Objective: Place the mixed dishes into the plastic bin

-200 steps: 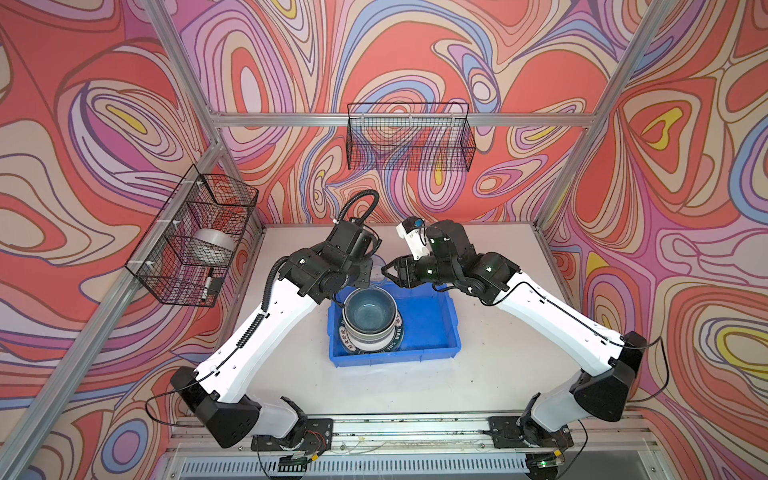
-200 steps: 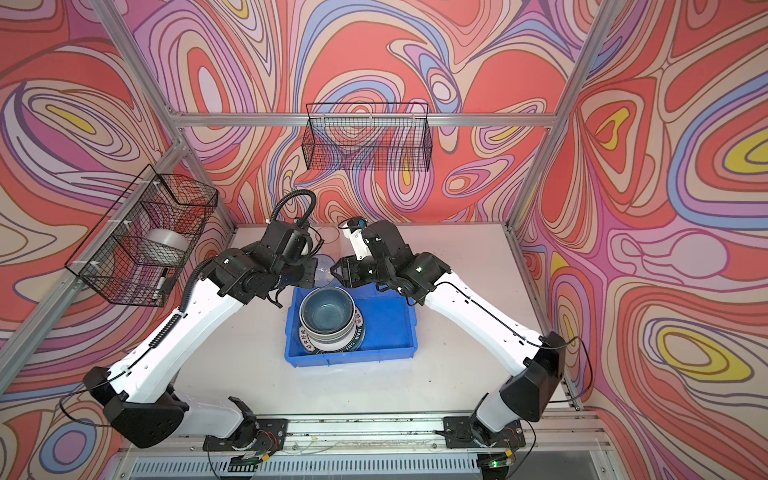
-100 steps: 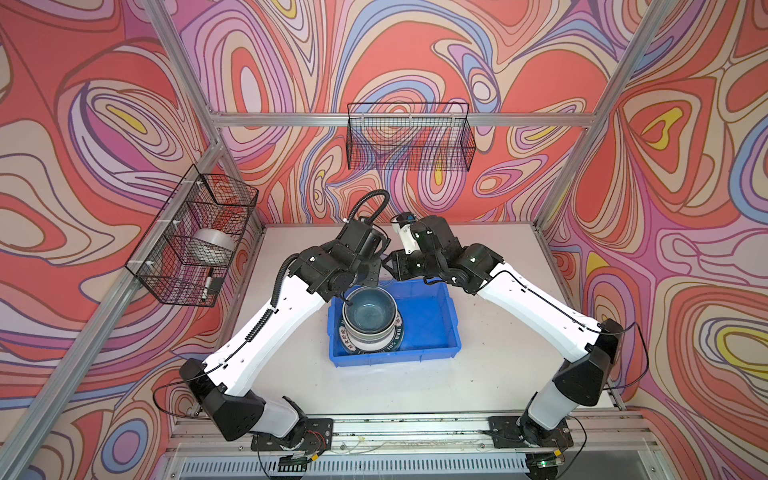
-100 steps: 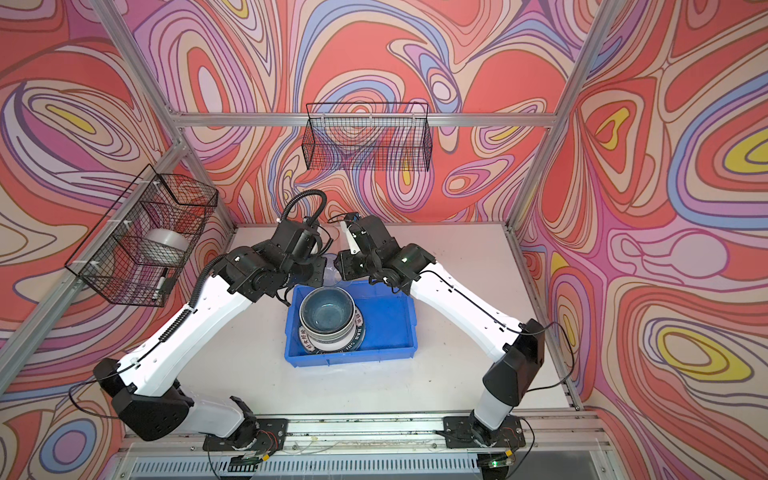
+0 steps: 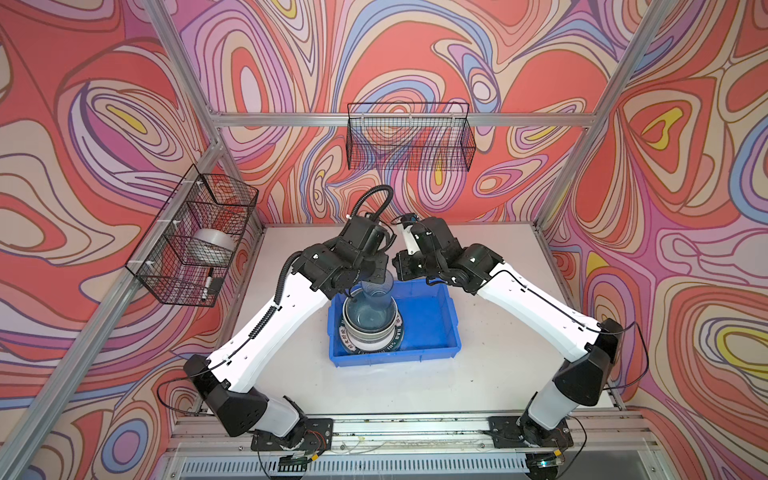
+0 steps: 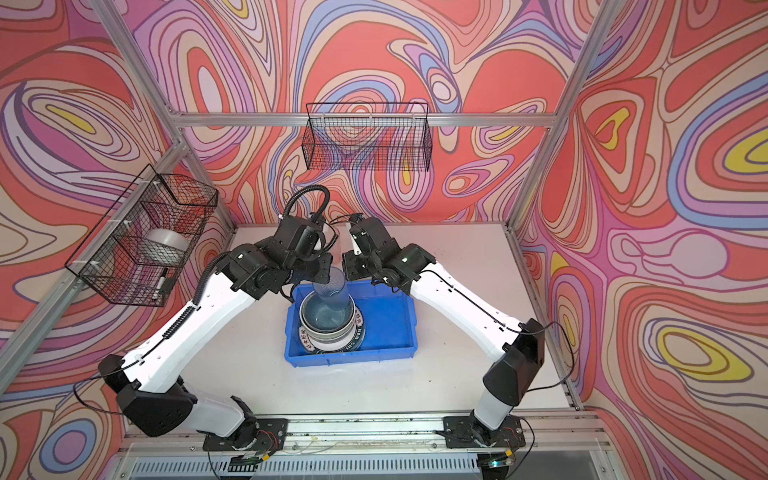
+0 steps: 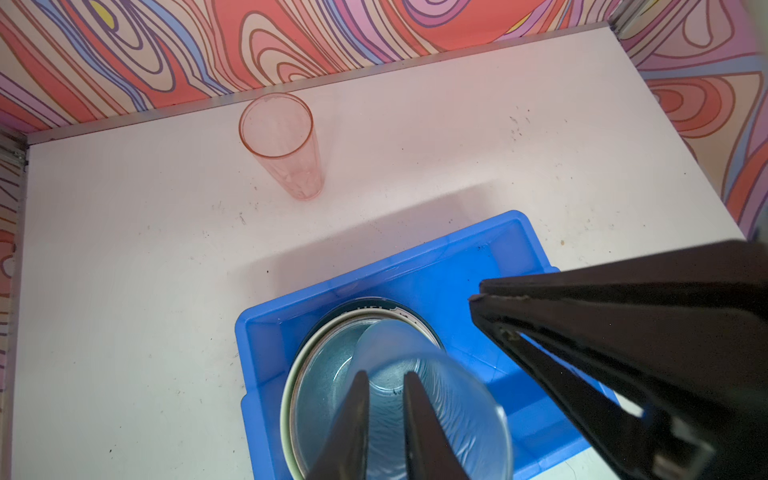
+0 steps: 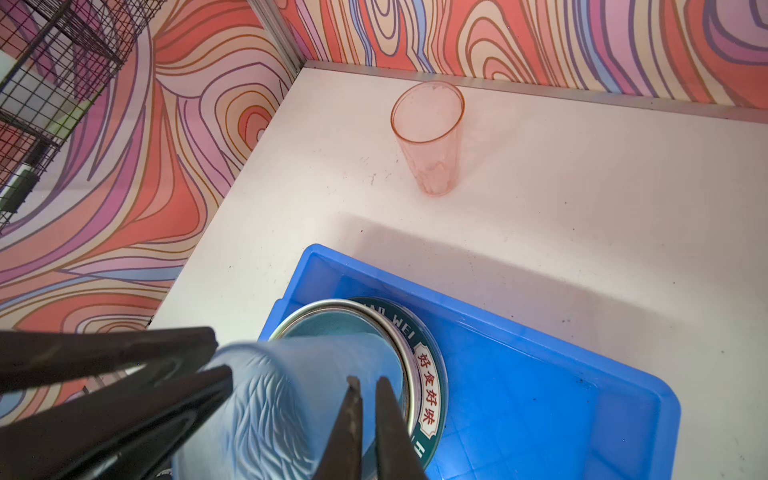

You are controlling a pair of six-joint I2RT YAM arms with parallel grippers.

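**Clear blue tumbler held tilted over the stacked dishes in the plastic bin**

Clear blue tumbler [image 5: 372,291] is tilted in the air with its base above the nested bowls [image 5: 365,328]. The bowls sit on the white plate with lettered dark rim [image 5: 394,338], in the left half of the plastic bin [image 5: 432,320] as both top views show it. Left gripper [image 7: 385,374] pinches the tumbler at its mouth, with the rim wall between the two fingers. Left arm [image 5: 270,328] slants up and inward from its base at the table's front edge. Its wrist folds down over the bin's back left corner. Right arm [image 5: 536,303] mirrors that pose from the opposite side, its wrist reaching to the bin's back edge. Right gripper [image 8: 368,382] has its fingers pressed together on nothing and hangs just beside the tumbler, over the plate's rim. Pink tumbler [image 7: 282,145] stands upright on the table [image 5: 498,340] behind the bin, outside it and apart from both grippers.
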